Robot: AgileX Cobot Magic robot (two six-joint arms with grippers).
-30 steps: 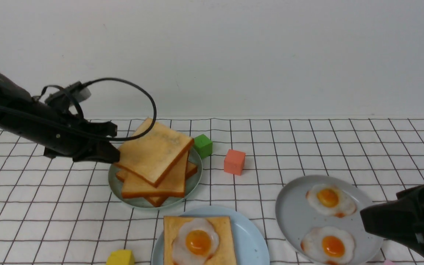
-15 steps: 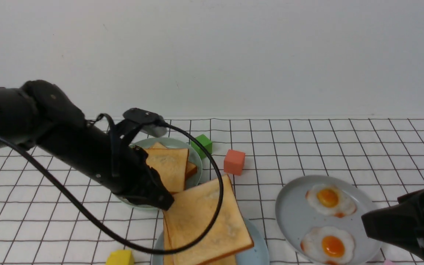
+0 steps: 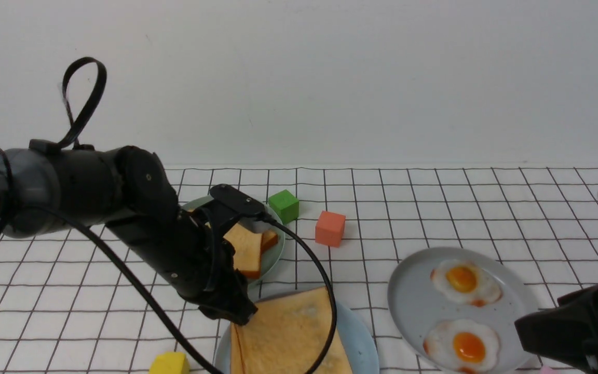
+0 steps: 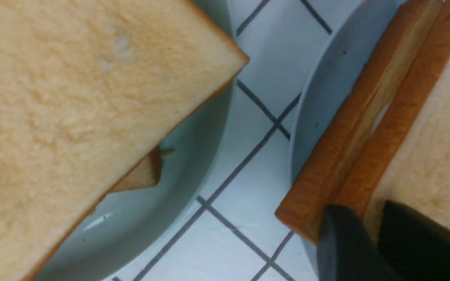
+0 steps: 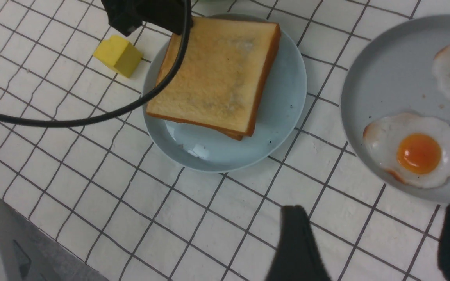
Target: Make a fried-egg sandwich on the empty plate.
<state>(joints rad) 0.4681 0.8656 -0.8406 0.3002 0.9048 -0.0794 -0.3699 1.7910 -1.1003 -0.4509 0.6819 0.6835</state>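
Observation:
The pale blue plate (image 3: 365,345) at the front centre holds the fried-egg sandwich (image 3: 288,337); its top toast slice covers the egg, which is hidden. The sandwich also shows in the right wrist view (image 5: 217,74), with the lower slice's edge peeking out underneath. My left gripper (image 3: 234,314) is opening at the near-left corner of the top toast slice (image 4: 436,156), with one finger outside the crust and one on top (image 4: 369,218). My right gripper (image 3: 563,332) is open and empty over the cloth (image 5: 377,234), beside the grey plate.
A pale green plate (image 3: 273,259) behind the left arm holds the remaining toast stack (image 3: 247,249). A grey plate (image 3: 413,301) at the right holds two fried eggs (image 3: 462,345). Green cube (image 3: 284,205), orange cube (image 3: 330,227) and yellow cube (image 3: 169,363) lie on the checked cloth.
My left arm carried a toast slice from the stack on the green plate to the blue plate and lowered it over the egg. The right arm barely moved.

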